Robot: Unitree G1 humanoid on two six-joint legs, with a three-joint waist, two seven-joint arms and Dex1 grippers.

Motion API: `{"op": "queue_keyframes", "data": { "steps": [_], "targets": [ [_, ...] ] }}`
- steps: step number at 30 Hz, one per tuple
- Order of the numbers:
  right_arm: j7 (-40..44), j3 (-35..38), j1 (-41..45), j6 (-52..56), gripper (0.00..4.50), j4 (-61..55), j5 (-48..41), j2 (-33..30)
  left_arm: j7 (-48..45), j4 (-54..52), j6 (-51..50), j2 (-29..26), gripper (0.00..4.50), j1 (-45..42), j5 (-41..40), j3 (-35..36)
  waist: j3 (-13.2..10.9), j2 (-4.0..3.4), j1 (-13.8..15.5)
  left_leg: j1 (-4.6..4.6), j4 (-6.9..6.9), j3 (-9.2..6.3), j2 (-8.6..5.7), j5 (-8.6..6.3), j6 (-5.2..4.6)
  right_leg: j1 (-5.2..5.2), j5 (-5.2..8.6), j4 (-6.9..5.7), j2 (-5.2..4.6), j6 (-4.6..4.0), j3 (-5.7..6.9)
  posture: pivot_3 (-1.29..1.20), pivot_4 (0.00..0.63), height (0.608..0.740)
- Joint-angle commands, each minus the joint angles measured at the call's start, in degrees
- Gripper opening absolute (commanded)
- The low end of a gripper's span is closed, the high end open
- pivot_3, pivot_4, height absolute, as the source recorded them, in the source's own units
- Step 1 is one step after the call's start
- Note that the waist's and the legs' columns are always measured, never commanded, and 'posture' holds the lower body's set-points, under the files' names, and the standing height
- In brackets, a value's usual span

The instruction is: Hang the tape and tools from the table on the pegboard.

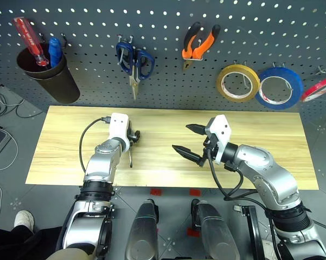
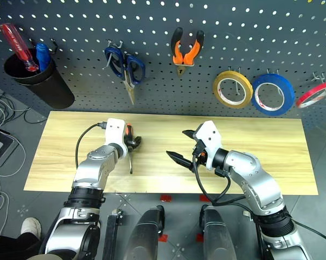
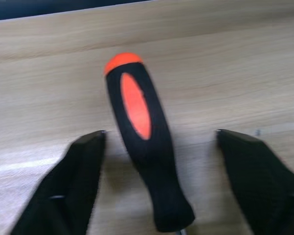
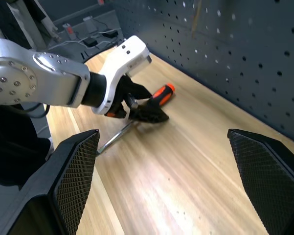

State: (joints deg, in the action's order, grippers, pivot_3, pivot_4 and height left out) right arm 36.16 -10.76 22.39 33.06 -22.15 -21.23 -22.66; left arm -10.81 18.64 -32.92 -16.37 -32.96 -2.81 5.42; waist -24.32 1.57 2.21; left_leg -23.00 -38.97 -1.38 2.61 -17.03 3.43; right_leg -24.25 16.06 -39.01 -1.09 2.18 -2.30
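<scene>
The small screwdriver (image 3: 142, 142) with its orange-and-black handle lies on the wooden table (image 1: 260, 146), left of centre. My left gripper (image 1: 134, 137) is low over it, open. One finger stands on each side of the handle, with a gap on both sides. My right gripper (image 1: 181, 137) hovers open and empty above the table's middle, turned toward the left gripper. On the pegboard (image 1: 168, 81) hang the blue-handled scissors (image 1: 134, 62), the orange-and-black pliers (image 1: 199, 43) and the yellow tape (image 1: 221, 82).
A black cup (image 1: 49, 76) at the pegboard's left holds a red-handled screwdriver and a blue tool. A blue roll (image 1: 295, 81) and a thin red roll (image 1: 318, 89) hang right of the tape. Cables lie on the floor at left, and a person's shoe (image 1: 24, 219) is at the lower left.
</scene>
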Motion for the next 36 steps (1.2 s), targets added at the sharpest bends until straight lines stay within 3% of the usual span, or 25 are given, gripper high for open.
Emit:
{"op": "queue_keyframes", "data": {
  "steps": [1, 6, 14, 21, 28, 36],
  "targets": [
    [0.7, 0.7, -0.5, -0.9, 4.5, -1.7, -0.4, -0.3, 0.0, -0.4, -0.3, -0.9, 2.47, 1.2, 0.3, 0.1, 0.0, -0.01, -0.2, 0.0, 0.01, 0.0, 0.01, 0.01, 0.01, 0.0, 0.0, 0.0, 0.0, 0.0, 0.0, 0.11, 0.491, 0.74],
    [0.5, 0.7, 0.2, -1.2, 4.5, -1.0, -0.3, 0.0, 0.1, -0.1, -0.3, -1.2, 0.94, 0.8, 0.1, 0.3, -0.1, -0.01, -0.6, 0.0, 0.04, 0.0, 0.01, 0.03, 0.06, -0.01, 0.02, 0.03, 0.0, 0.03, 0.0, 0.12, 0.486, 0.74],
    [0.6, 1.3, 0.6, -2.0, 4.5, -0.3, -0.8, 0.8, -0.9, -2.9, -0.9, -2.6, 0.92, 1.7, 0.9, -1.2, -0.1, -0.01, -0.7, -0.02, 0.08, 0.01, 0.02, 0.13, 0.25, -0.04, 0.03, 0.04, -0.02, 0.05, 0.0, 0.13, 0.452, 0.74],
    [0.8, 3.4, -1.0, -2.5, 4.5, -2.6, -3.6, 1.6, -2.8, -19.5, 0.0, -5.5, 0.92, 10.6, 4.4, -6.9, 0.1, 0.04, -0.7, -0.28, 0.13, -0.03, 0.1, 0.25, 0.47, -0.28, 0.03, 0.08, -0.25, 0.06, 0.08, 0.13, 0.371, 0.74],
    [-1.8, 7.6, -4.2, 0.2, 4.5, -10.1, -10.9, 3.3, -0.9, -36.1, -1.5, -5.8, 0.92, 18.1, 7.7, -7.9, 0.8, 0.14, -0.3, -1.04, 0.06, -0.13, 0.09, 0.41, 0.73, -1.05, -0.02, -0.02, -0.27, 0.03, 0.25, 0.15, 0.296, 0.74],
    [-7.9, 9.6, -3.6, 0.9, 4.5, -14.5, -14.4, 6.7, 3.6, -50.4, -3.4, -5.5, 0.92, 18.3, 13.6, -6.1, 5.1, 0.27, 0.2, -1.37, 0.05, -0.06, 0.05, 0.42, 0.74, -1.19, -0.01, 0.04, -0.2, 0.03, 0.45, 0.18, 0.201, 0.74]
  ]
}}
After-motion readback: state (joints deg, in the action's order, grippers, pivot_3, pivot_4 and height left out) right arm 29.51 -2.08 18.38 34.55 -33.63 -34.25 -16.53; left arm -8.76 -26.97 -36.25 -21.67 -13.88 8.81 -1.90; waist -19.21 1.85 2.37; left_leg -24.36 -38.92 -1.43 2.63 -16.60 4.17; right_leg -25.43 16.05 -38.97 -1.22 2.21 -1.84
